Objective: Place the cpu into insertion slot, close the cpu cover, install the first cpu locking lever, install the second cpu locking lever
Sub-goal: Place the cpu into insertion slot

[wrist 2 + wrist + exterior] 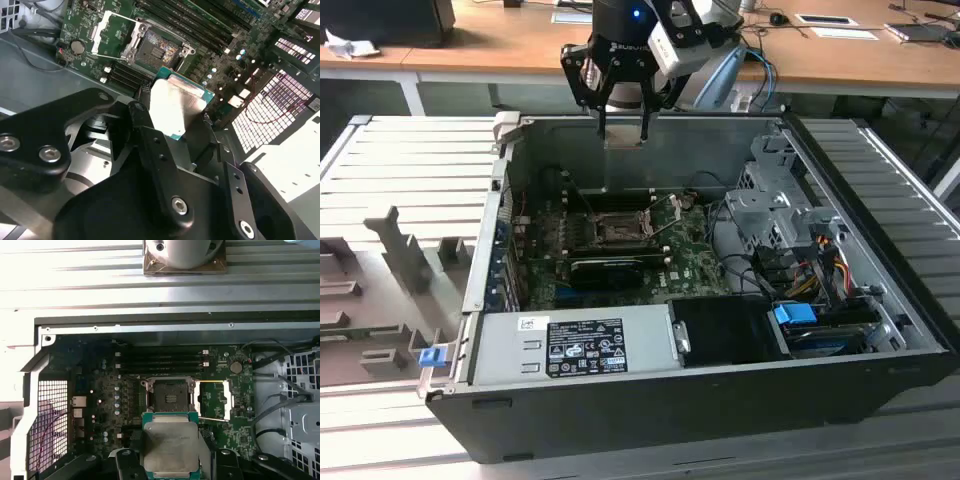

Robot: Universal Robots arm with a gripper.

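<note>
Holding the cpu [170, 445] clamped in my hand [622, 140] above the motherboard in the case | step: cpu placement; insertion slot [170, 395] bare, cpu cover [215, 400] swung open | needs, I judge: level, squared descent onto slot

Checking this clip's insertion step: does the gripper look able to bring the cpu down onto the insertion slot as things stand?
Probably yes. The gripper holds the cpu above the open case. The cpu cover stands open to the side, and the insertion slot lies bare with nothing over it.
</note>
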